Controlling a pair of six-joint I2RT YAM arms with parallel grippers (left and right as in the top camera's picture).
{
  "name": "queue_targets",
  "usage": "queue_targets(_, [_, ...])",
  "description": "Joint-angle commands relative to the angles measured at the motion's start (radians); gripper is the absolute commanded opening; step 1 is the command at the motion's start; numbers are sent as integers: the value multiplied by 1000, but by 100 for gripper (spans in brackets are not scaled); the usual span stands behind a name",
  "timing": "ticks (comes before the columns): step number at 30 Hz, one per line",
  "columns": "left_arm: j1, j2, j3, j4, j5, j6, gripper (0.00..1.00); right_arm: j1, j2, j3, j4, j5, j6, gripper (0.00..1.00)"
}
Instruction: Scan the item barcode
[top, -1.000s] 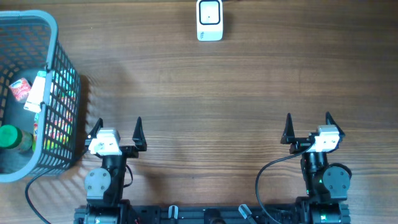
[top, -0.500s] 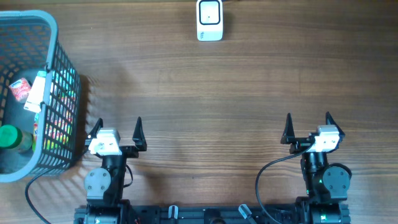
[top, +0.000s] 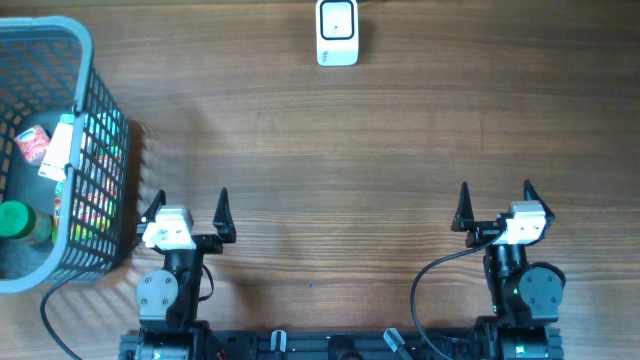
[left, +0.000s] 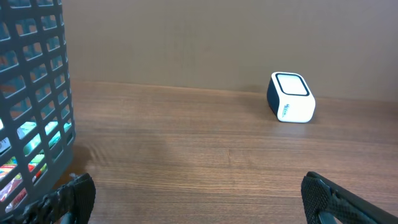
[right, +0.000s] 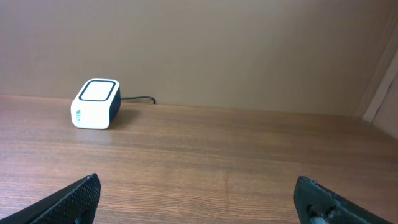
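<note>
A white barcode scanner with a dark base stands at the table's far edge, a cable behind it; it also shows as the scanner and the scanner in the wrist views. Packaged items and a green-capped bottle lie in the grey basket at the left. My left gripper stands open near the front edge beside the basket, nothing between its fingers. My right gripper is open and empty at the front right. Both are far from the scanner.
The basket's mesh wall fills the left of the left wrist view, close to my left finger. Bare wooden table stretches between the arms and the scanner. A plain wall stands behind the table.
</note>
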Motion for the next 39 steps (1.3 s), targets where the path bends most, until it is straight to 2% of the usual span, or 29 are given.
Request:
queue_targets(1, [7, -8, -6, 2, 12, 19, 100, 5, -5, -1, 2, -9, -8, 100])
queue_targets(16, [7, -7, -6, 15, 8, 19, 100, 5, -5, -1, 2, -9, -8, 100])
queue_targets(18, [7, -7, -6, 13, -45, 22, 100, 5, -5, -1, 2, -9, -8, 100])
queue_targets(20, [7, -7, -6, 27, 40, 14, 100, 5, -5, -1, 2, -9, -8, 100])
queue_targets(22, [7, -7, 2, 60, 281, -3, 100, 5, -5, -1, 2, -9, -8, 100])
queue_targets(24, [7, -6, 44, 45, 420, -138, 100, 5, -5, -1, 2, -9, -8, 100])
queue_targets(25, [7, -5, 73, 38, 475, -144, 100, 5, -5, -1, 2, -9, -8, 100])
queue_targets(26, [7, 4, 136, 8, 513, -144, 100, 5, -5, -1, 2, -9, -8, 100])
queue_targets(29, [7, 100, 368, -106, 492, -143, 100, 5, -5, -1, 2, -9, -8, 100])
queue_targets(33, [7, 435, 830, -427, 327, -142, 100, 5, -5, -1, 2, -9, -8, 100])
queue_targets(34, [7, 582, 1025, -591, 227, -135, 100, 5, -5, -1, 2, -9, -8, 100])
queue_targets(36, [7, 737, 1247, -775, 165, -135, 100, 5, -5, -1, 2, -9, -8, 100])
queue_targets(39, [7, 890, 1401, -895, 194, -139, 100, 5, -5, -1, 2, -9, -8, 100])
